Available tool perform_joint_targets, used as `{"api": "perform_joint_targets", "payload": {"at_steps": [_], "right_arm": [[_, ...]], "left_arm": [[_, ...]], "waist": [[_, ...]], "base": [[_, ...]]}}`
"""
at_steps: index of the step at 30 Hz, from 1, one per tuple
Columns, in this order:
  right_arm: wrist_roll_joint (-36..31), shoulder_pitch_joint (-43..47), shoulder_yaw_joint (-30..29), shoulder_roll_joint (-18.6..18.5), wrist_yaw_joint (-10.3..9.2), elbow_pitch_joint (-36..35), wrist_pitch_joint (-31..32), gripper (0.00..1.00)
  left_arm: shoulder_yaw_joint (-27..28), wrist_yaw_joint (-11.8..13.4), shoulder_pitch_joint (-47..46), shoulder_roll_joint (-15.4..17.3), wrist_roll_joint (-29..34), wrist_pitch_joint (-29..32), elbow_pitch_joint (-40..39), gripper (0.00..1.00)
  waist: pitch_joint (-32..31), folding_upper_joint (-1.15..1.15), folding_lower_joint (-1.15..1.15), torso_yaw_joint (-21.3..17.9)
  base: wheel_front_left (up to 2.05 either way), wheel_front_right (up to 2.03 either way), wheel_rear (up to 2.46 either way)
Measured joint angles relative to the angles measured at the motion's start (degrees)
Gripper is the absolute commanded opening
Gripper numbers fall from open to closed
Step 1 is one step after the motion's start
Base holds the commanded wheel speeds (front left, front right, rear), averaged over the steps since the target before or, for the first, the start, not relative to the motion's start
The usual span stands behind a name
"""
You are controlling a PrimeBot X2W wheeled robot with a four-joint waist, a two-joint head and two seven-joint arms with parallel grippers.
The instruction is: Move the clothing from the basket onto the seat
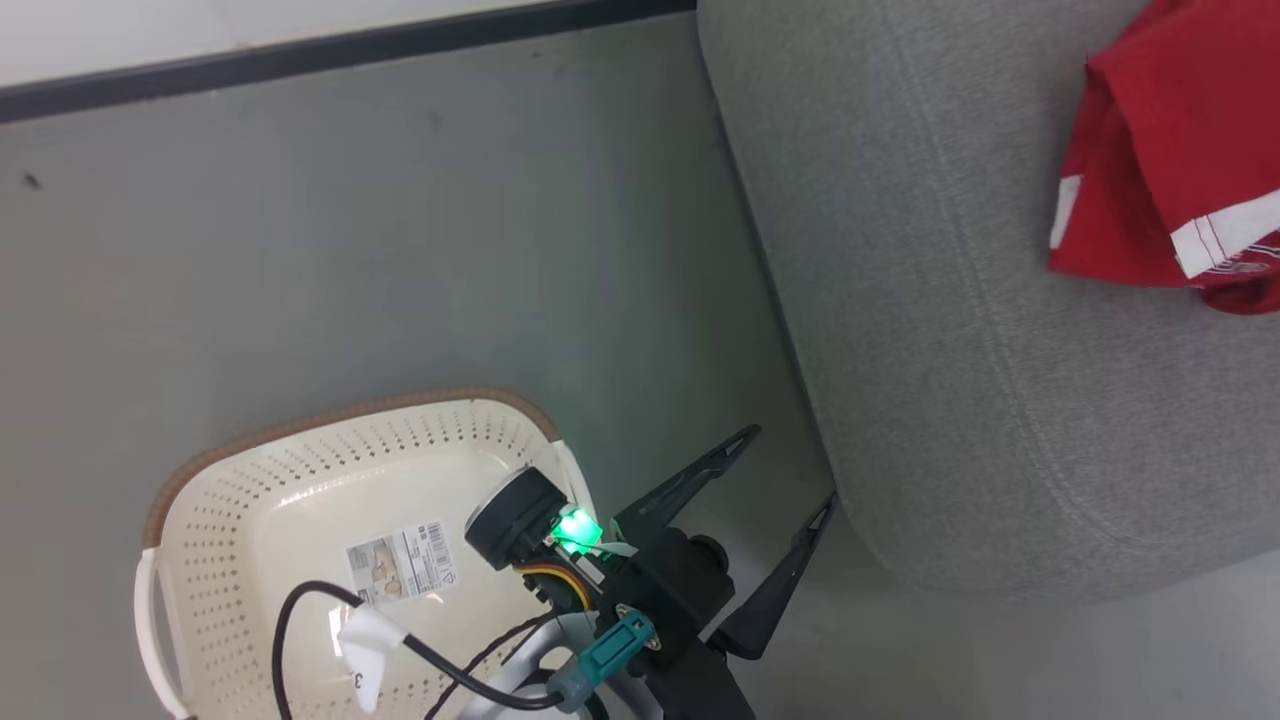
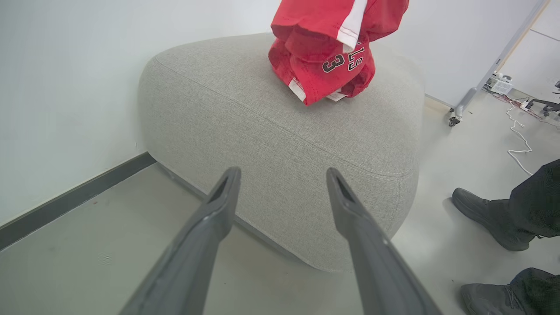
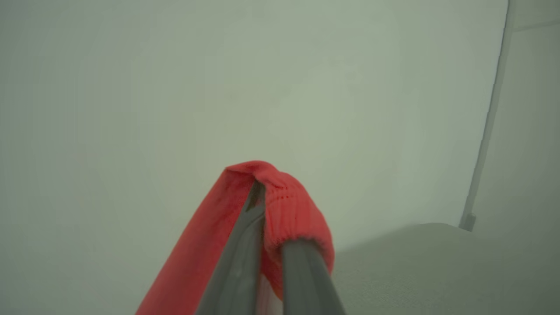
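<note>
Lab-like room: bare grey floor (image 2: pixel 459 175), trailing white cables (image 2: pixel 520 151), castered partition (image 2: pixel 470 94).

Person's dark shoes (image 2: pixel 485 216), dark baseboard (image 2: pixel 74 199)

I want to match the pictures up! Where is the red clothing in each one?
Head view: the clothing is at the upper right edge, over the grey seat.
Left wrist view: the clothing is at the top middle, its lower end bunched on the seat.
Right wrist view: the clothing is at the bottom middle, pinched in the right tool.
Shared landmark: the grey seat.
</note>
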Motion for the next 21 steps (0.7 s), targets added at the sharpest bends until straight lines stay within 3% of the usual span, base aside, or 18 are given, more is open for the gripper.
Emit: {"api": "perform_joint_targets", "payload": {"at_steps": [9, 21], "right_arm": [[-1.4, -0.1, 0.1, -0.5, 0.59, 7.6, 0.0, 0.00], [-0.7, 2.1, 0.2, 4.0, 1.51, 14.7, 0.0, 0.00]], "left_arm": [[-0.1, -0.3, -1.7, -0.3, 0.5, 0.0, 0.1, 1.00], [0.3, -0.8, -3.5, -0.4, 0.5, -0.9, 1.9, 1.00]], "waist": [[4.3, 0.00, 0.00, 2.4], [6.0, 0.00, 0.00, 3.1]], "base": [[0.00, 0.00, 0.00], [0.00, 0.00, 0.00]]}}
